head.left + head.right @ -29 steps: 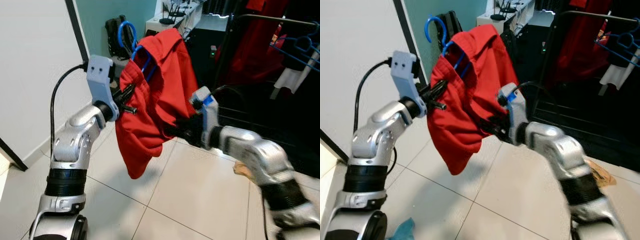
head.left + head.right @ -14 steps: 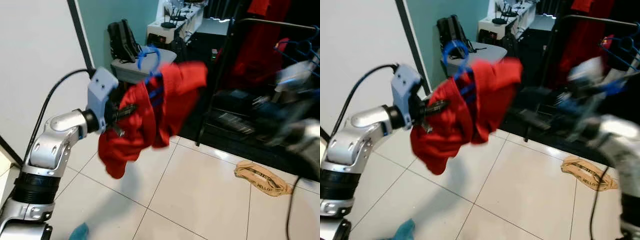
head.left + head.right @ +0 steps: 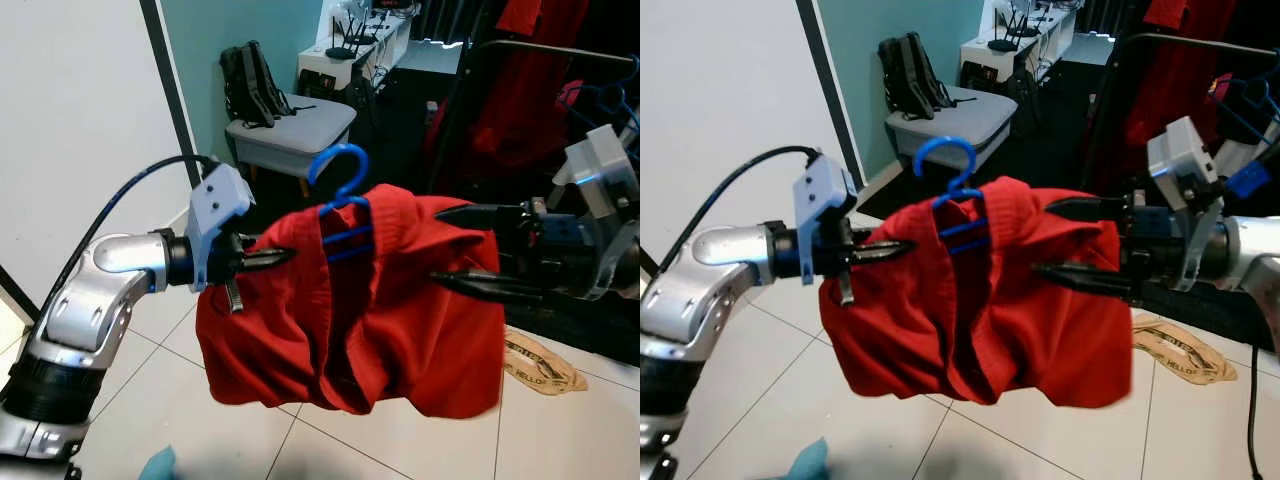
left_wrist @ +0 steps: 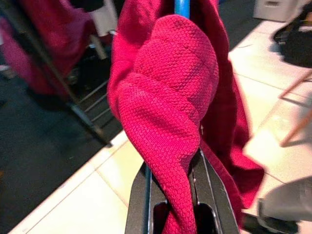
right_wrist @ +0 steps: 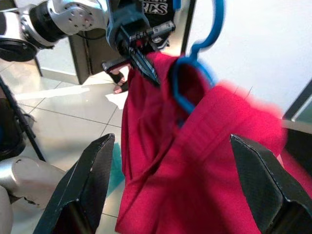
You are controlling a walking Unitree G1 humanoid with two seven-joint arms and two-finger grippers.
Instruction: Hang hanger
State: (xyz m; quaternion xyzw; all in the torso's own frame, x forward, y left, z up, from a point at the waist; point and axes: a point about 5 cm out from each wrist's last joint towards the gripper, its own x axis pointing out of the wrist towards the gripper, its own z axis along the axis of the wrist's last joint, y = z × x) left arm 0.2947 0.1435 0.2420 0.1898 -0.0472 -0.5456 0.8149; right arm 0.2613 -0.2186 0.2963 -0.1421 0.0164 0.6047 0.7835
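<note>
Red garment (image 3: 380, 300) on blue hanger (image 3: 343, 200): held up at mid-height before the robot, above pale tiled floor (image 3: 400, 440); hook upright, standing clear above the cloth, on no rail.

Left gripper (image 3: 268, 258): pinched on the garment's left shoulder; in the left wrist view, fingers (image 4: 141, 195) pressed either side of a fold of red knit (image 4: 165, 97), blue hanger bar (image 4: 181, 7) just beyond.

Right gripper (image 3: 470, 250): spread wide at the garment's right end, one finger above the cloth edge, one across its front; whether touching, cannot tell. In the right wrist view, fingers (image 5: 83, 185) well apart, garment and hanger (image 5: 195, 58) between and beyond them.

Black clothes rack (image 3: 470, 90): behind right, well apart from the hanger; red clothing (image 3: 520, 90) and further blue hangers (image 3: 610, 100) on it.

Grey stool (image 3: 290, 125): behind, near the teal wall; black backpack (image 3: 250, 85) on it.

Brown paper bag (image 3: 540, 362): flat on the tiles, below the right gripper.

Teal scrap (image 3: 160, 465): on the floor at the lower left.

White desk with router (image 3: 345, 55): far back.
</note>
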